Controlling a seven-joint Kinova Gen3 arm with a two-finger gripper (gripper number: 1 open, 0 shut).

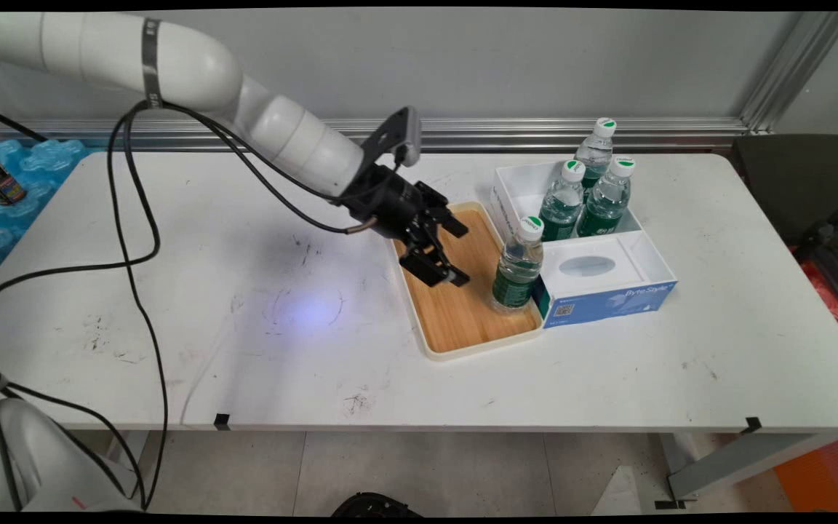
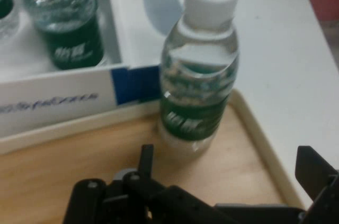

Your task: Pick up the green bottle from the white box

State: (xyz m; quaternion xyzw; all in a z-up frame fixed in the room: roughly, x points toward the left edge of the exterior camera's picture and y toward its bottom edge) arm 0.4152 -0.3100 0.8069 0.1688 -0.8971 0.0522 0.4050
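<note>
Evidently the gripper (image 1: 443,251) hangs empty over the wooden tray (image 1: 463,320), jaws spread apart, angled toward the water bottle (image 1: 518,263) standing upright at the tray's right edge (beside the blue tissue box (image 1: 608,298)); the bottle lies just ahead, untouched.

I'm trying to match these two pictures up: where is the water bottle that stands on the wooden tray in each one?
Main view: the water bottle stands upright at the right edge of the wooden tray, right of the gripper.
Hand view: the same bottle stands right of centre, just beyond the gripper.
Shared landmark: the blue-and-white tissue box beside the tray.
</note>
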